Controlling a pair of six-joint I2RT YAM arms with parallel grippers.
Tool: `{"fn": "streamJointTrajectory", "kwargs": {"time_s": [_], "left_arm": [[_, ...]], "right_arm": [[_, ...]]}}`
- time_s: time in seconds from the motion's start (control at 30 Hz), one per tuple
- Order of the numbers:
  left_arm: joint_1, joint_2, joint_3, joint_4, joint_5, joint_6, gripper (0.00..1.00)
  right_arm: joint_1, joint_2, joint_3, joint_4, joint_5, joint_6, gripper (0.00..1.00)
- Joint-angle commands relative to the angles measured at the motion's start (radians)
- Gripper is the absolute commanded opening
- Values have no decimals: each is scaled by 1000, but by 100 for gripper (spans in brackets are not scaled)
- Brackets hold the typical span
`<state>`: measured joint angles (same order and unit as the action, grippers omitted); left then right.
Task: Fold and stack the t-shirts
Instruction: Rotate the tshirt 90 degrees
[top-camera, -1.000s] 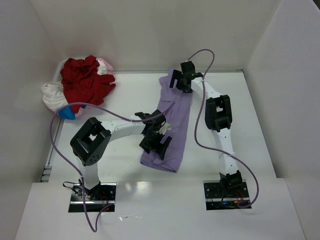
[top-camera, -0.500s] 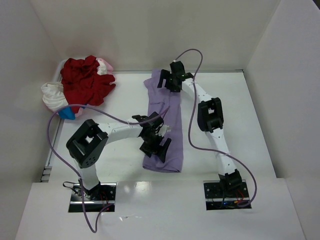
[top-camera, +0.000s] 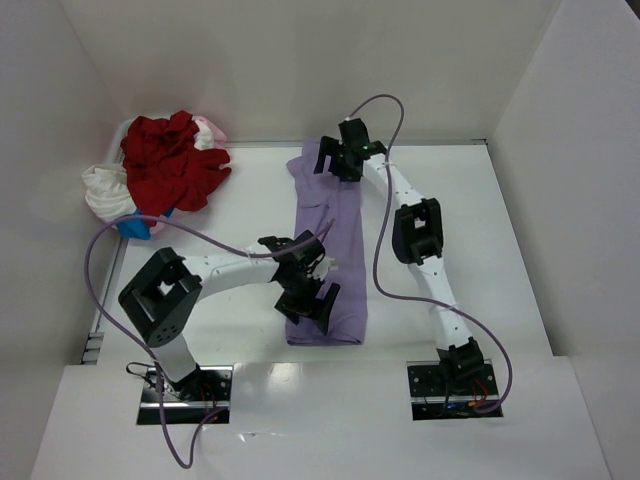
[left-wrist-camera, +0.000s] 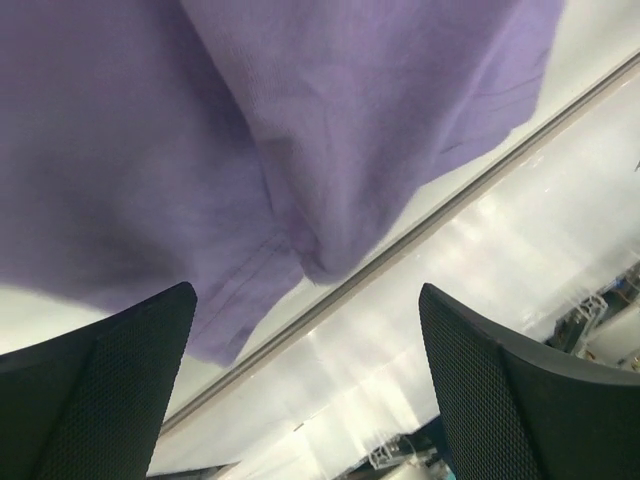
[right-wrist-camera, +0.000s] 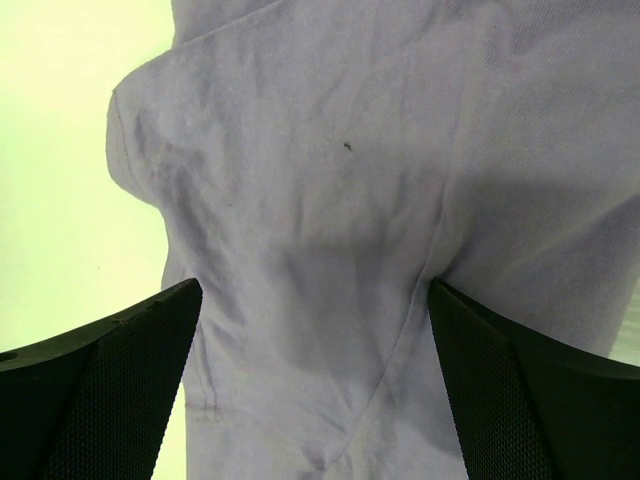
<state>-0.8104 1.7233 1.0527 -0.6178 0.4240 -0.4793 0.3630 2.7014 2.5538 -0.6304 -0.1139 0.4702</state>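
a lavender-purple cloth t-shirt (top-camera: 345, 235) lies as a long, narrow strip down the middle of the white table (top-camera: 240, 200), running from the far edge to close by the near edge. the left gripper (top-camera: 305, 300) sits over its near end, jaws spread wide. in the left wrist view its two black fingers (left-wrist-camera: 110, 380) stand far apart, and the cloth's hem lies by the table's near edge. the right gripper (top-camera: 338, 160) is over the far end, jaws also wide, fingers (right-wrist-camera: 110, 380) either side of wrinkled cloth. whether either pincer presses on the cloth, i cannot tell. in the far left corner a bright red cloth t-shirt (top-camera: 170, 160) is heaped over a white cloth t-shirt (top-camera: 100, 190). a pale pink cloth t-shirt (top-camera: 208, 128) peeks out behind, well apart from the purple one.
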Motion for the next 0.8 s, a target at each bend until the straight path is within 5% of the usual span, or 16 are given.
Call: {"fn": "streamJointTrajectory", "kwargs": {"time_s": [0.0, 0.17, 0.3, 0.5, 0.6, 0.77], "left_arm": [[-3, -91, 96, -48, -56, -15, 100], [33, -210, 133, -48, -149, -25, 100], [43, -280, 99, 1, -240, -25, 100], [56, -238, 78, 52, -222, 8, 100], [56, -226, 35, 116, -170, -2, 100], [56, -217, -11, 188, -105, -25, 100]], "right_arm": [[2, -129, 56, -15, -13, -24, 99], [-19, -348, -62, -46, -5, -62, 99], [-19, -724, -541, 85, 51, -71, 99], [-29, -1057, -1106, 204, 45, 8, 99], [-29, -1172, -1312, 213, 45, 54, 99], [-29, -1342, -1543, 202, -4, 97, 83]]}}
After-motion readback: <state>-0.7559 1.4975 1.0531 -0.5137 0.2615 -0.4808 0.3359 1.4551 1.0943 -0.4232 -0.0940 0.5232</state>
